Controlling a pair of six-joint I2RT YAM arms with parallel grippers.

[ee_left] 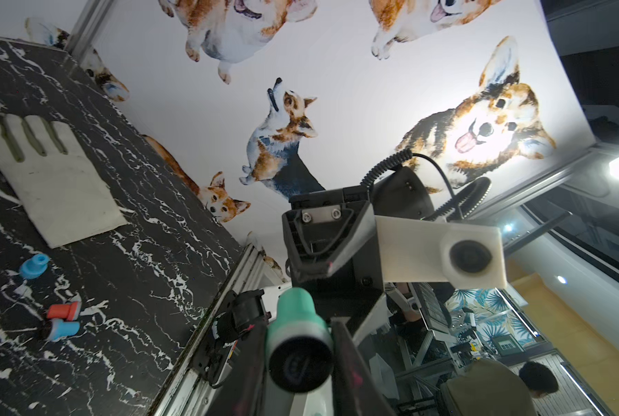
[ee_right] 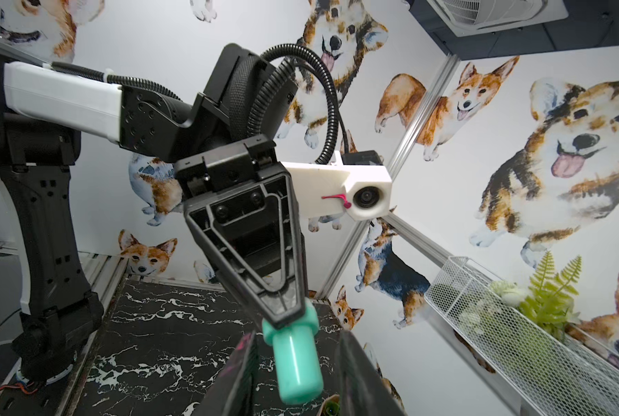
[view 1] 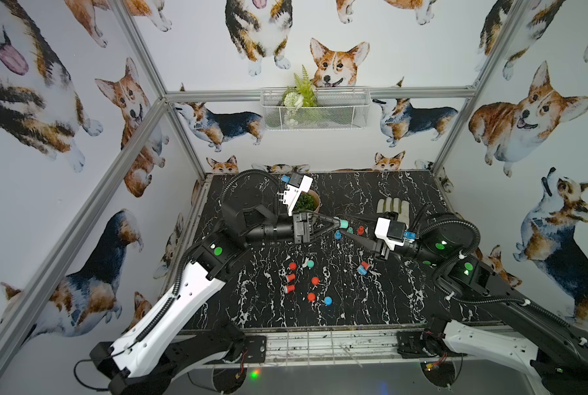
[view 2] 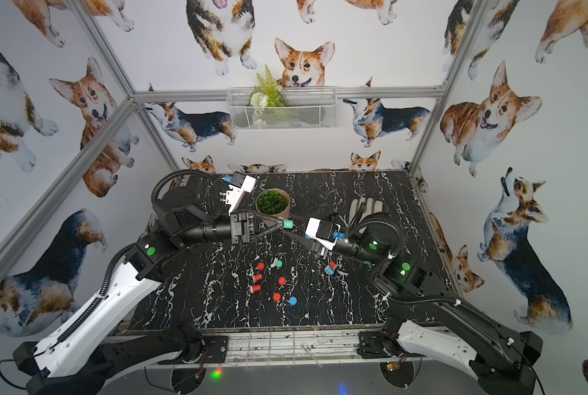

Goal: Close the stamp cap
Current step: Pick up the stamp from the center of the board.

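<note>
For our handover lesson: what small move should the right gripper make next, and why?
Probably close the right gripper on the teal stamp: its jaws stand open either side of the handle, not touching, while the left gripper is shut on the flange.

Black surface (view 1: 388,290), white marble veining. Teal stamp (ee_right: 295,363). Several red pieces (view 1: 289,277), several blue pieces (view 1: 327,300). Off-white glove (ee_left: 56,180), grey-green stripes between fingers. White walls (view 1: 200,51), corgi print in tan, black, white. White wire basket (view 1: 337,113), green fern (view 1: 304,87). Tan pot (view 2: 285,209), dark green plant (view 2: 271,201). Robot arms (view 1: 190,284): white shells, black joints.
</note>
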